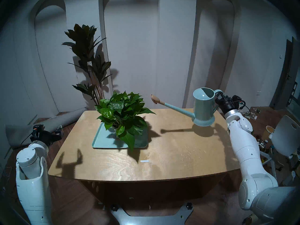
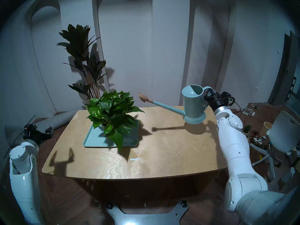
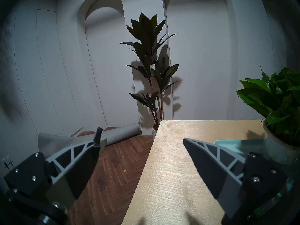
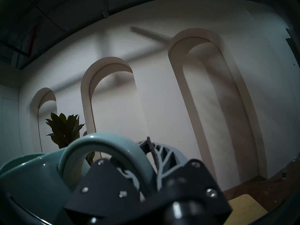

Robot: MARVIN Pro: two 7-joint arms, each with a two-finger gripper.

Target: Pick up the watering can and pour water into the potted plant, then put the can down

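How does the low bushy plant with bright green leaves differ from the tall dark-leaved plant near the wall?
The low bright green plant sits on a pale teal tray on the wooden table; the tall dark-leaved plant stands beyond the table's far edge. The low one is a dense mound hiding its stems; the tall one shows thin reddish stems. Both are potted, and neither touches the watering can.

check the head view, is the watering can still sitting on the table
No, the watering can hangs clear above the table, held by its handle in the right gripper, its shadow on the wood below.
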